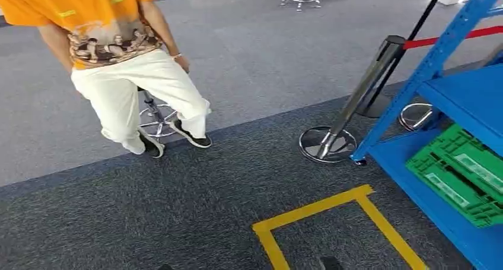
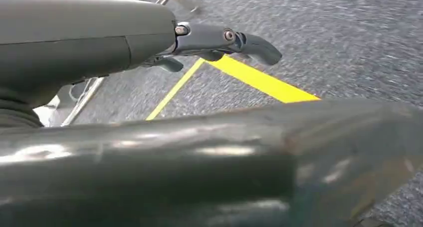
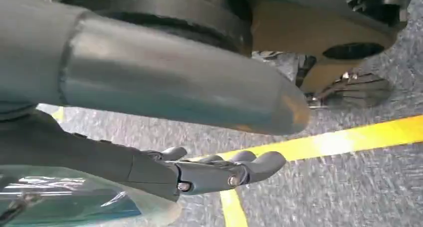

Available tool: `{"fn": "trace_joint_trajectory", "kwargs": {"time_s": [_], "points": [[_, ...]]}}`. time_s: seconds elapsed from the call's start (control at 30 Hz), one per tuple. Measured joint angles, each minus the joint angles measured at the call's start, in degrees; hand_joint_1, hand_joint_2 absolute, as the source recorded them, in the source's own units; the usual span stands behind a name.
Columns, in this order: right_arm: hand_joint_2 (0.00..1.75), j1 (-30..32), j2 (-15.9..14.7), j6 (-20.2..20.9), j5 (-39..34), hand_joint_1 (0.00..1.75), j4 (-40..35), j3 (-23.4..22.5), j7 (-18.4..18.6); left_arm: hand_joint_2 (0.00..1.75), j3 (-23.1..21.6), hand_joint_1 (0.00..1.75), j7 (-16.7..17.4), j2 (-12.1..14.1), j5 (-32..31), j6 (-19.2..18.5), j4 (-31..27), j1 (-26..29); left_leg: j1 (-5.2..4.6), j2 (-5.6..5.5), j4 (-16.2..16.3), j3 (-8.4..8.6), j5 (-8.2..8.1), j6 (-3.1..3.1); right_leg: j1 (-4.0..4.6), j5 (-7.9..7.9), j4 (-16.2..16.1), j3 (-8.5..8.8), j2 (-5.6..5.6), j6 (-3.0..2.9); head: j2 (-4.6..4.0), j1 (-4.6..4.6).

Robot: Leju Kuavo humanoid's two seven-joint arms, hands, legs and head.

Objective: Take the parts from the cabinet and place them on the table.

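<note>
Green crate [image 1: 462, 175] lies flat (long axis diagonal).

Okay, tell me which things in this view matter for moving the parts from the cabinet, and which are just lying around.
Job things:
blue metal shelving rack
green plastic crate on its lower shelf
left hand, holding nothing
right hand, holding nothing

Just about:
chrome stanchion post with red belt
yellow floor tape
person in orange shirt
wheeled stool base
</note>
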Motion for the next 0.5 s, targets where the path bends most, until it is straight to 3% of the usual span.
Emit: {"fn": "trace_joint_trajectory", "kwargs": {"time_s": [0.03, 0.07, 0.1, 0.13, 0.17, 0.27, 0.3, 0.33, 0.37, 0.43, 0.47, 0.5], "points": [[0.0, 0.1, 0.0, 0.0, 0.0, 0.0, 0.0, 0.0, 0.2, 0.0, 0.0, 0.0, 0.0, 0.0, 0.0, 0.0, 0.0, 0.0, 0.1, -0.04, -2.1, 0.62, 2.07, 0.08, -0.01, -0.01, 0.0, 0.13, 0.76, 0.01, 0.0, -0.02], [0.0, 0.1, 0.0, 0.0, 0.0, 0.0, 0.0, 0.0, 0.3, 0.0, 0.0, 0.0, 0.0, 0.1, 0.0, 0.0, 0.0, -0.1, 0.25, -0.34, -6.6, 2.38, 5.21, 0.2, -0.03, -0.04, 0.0, 0.33, 1.66, 0.06, 0.0, -0.02], [0.0, 0.1, 0.0, 0.0, 0.0, 0.0, 0.0, 0.0, 0.3, 0.0, 0.0, 0.0, 0.0, 0.1, -0.1, 0.0, 0.0, -0.1, 0.45, -1.49, -11.5, 4.36, 8.0, 0.23, -0.08, -0.08, 0.0, 0.51, 2.39, 0.13, 0.0, 0.0], [0.0, 0.1, 0.0, 0.0, 0.0, 0.0, 0.0, 0.0, 0.3, 0.0, 0.0, 0.0, 0.0, 0.2, -0.1, 0.0, 0.0, -0.1, 0.85, -4.57, -15.1, 5.61, 9.25, 0.18, -0.16, -0.12, 0.0, 0.38, 2.94, 0.34, 0.0, -0.04], [0.0, -0.1, 0.0, 0.0, 0.0, 0.0, 0.0, 0.0, 0.5, 0.0, 0.0, 0.0, 0.1, 0.1, -0.1, 0.0, 0.0, 0.0, 1.0, -5.31, -16.8, 6.36, 8.7, 0.26, 0.23, -0.23, 0.6, 0.04, 3.81, 0.75, 0.0, 0.02], [0.0, 0.2, 0.0, 0.0, 0.0, 0.0, 0.0, 0.0, 0.7, 0.0, 0.1, 0.0, 0.2, 0.1, -0.1, -0.1, 0.0, -0.1, 0.47, -3.98, -16.9, 6.34, 8.44, 1.13, -0.36, 0.51, -0.1, -0.59, 5.3, 2.04, 0.0, 0.0], [0.0, 0.3, 0.0, 0.0, -0.1, 0.0, 0.0, 0.0, 0.8, 0.0, 0.1, 0.0, 0.2, 0.1, -0.2, -0.1, 0.0, -0.1, 0.83, -3.19, -17.6, 6.41, 8.82, 1.72, -0.37, 0.32, 0.1, -1.25, 5.63, 2.36, 0.0, 0.02], [0.0, 0.3, 0.0, 0.0, -0.1, 0.0, 0.0, -0.1, 0.9, 0.0, 0.1, 0.0, 0.2, 0.2, -0.2, -0.1, 0.0, -0.3, 0.77, -2.47, -17.8, 6.6, 8.99, 2.05, -0.16, -0.67, 1.2, -1.78, 2.43, 2.41, 0.0, 0.11], [0.0, 0.3, 0.0, 0.0, -0.2, 0.0, 0.0, -0.2, 0.9, 0.0, 0.2, 0.0, 0.2, 0.1, -0.2, -0.1, 0.0, -0.3, 0.65, -1.91, -17.9, 6.58, 9.0, 2.53, -0.05, -2.62, 4.3, -3.19, 0.14, 2.61, 0.0, 0.59], [0.0, 0.0, 0.0, 0.0, -0.3, 0.0, 0.0, -0.3, 1.0, 0.0, 0.2, 0.0, 0.2, 0.1, -0.2, -0.1, 0.0, -0.1, 0.33, -0.06, -17.9, 6.55, 8.85, 2.79, -0.15, -6.56, 12.8, -7.27, -1.15, 2.9, 0.0, 0.61], [0.0, 0.0, 0.0, 0.0, -0.5, 0.0, 0.0, -0.3, 1.1, 0.0, 0.2, 0.0, 0.2, 0.2, -0.2, -0.1, 0.0, 0.0, 0.22, 0.98, -17.8, 6.54, 8.78, 2.89, -0.24, -7.78, 16.7, -9.15, -1.39, 3.07, 0.0, 0.52], [0.0, 0.1, 0.0, 0.0, -0.5, 0.0, 0.0, -0.3, 1.3, 0.0, 0.2, 0.0, 0.2, 0.2, -0.3, -0.2, 0.0, 0.0, 0.19, 1.7, -17.8, 6.57, 8.74, 2.91, -0.28, -7.5, 17.5, -9.54, -1.53, 3.15, 0.0, 0.61]]}}
